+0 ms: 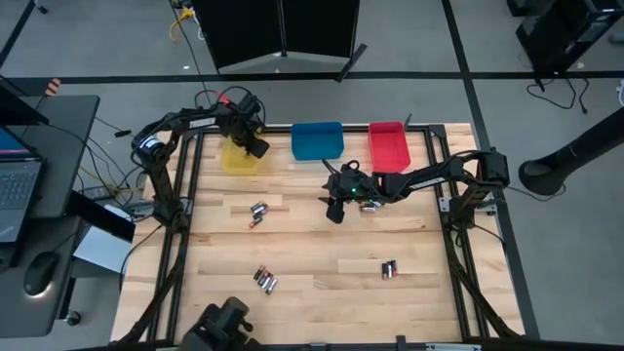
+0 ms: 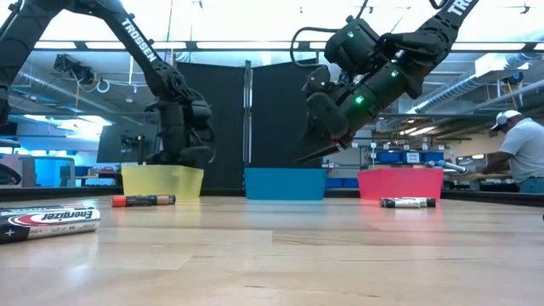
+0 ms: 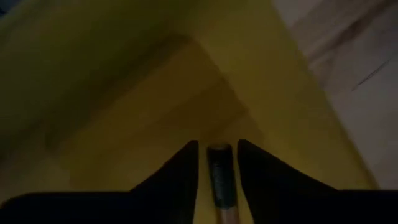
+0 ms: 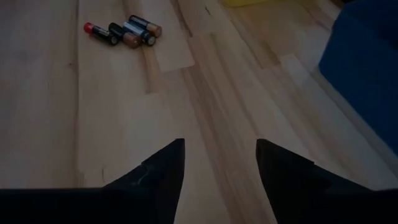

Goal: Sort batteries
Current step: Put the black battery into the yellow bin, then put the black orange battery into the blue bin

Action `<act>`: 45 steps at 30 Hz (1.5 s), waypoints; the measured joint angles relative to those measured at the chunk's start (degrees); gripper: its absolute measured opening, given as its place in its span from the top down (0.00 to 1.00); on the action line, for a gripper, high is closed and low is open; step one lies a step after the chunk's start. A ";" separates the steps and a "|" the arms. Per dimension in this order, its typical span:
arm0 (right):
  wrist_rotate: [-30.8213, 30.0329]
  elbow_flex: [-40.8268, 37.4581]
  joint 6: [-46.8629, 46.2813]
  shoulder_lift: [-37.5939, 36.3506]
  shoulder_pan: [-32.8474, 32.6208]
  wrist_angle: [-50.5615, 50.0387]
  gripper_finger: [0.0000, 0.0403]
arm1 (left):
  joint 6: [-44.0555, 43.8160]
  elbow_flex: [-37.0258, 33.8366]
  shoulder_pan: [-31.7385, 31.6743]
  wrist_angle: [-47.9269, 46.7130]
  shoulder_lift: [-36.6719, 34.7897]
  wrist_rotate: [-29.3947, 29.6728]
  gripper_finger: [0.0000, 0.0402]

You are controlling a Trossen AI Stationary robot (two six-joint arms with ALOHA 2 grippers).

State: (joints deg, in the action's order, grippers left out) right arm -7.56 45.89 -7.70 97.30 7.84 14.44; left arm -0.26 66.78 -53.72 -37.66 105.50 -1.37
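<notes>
1. Left gripper (image 1: 255, 146) is parked right over the yellow bin (image 1: 237, 159), and the wrist cam shows a small dark battery (image 3: 219, 168) sitting between my left fingers (image 3: 180, 177) with the bin's yellow floor under it. There's a sliver of gap either side of it, so I'd say I'm letting go of it, not squeezing. This is the drop-off step.
2. Right gripper (image 1: 336, 207) hangs low over the surface, in front of the blue bin (image 1: 318, 139), fingers spread with nothing between them.
3. The rest of the batteries are loose on the surface: a cluster (image 1: 258, 212) in front of the yellow bin, a few just beside my right gripper, another pair (image 1: 389, 269) farther from the bins, and more (image 1: 265, 281) near the front edge.
4. Next, my guess: lift the left clear once the cell is out, then bring the right down on one of those beside it, fingers straddling it.
</notes>
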 joint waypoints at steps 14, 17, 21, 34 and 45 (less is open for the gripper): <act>-0.30 0.00 3.44 -0.19 0.43 5.73 0.47 | 0.18 -0.02 2.01 6.27 -6.80 8.35 0.62; -0.14 0.02 4.91 -0.81 1.61 6.51 0.58 | 0.31 -0.61 2.98 11.55 -10.02 8.29 0.67; 6.74 0.02 6.43 -0.86 4.52 7.61 0.84 | -0.03 -6.28 4.11 25.50 -14.75 2.17 0.76; 14.36 0.02 12.88 -0.94 14.35 11.63 0.98 | -0.04 -33.14 9.34 80.03 -23.35 -17.47 0.98; 25.66 0.00 8.60 -1.01 19.49 24.68 0.98 | -2.89 -36.39 10.24 96.31 -23.73 -28.26 0.98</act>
State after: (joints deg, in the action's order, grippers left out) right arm 18.10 45.89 0.90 96.29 27.33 39.12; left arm -3.15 30.39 -43.48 58.65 81.78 -29.63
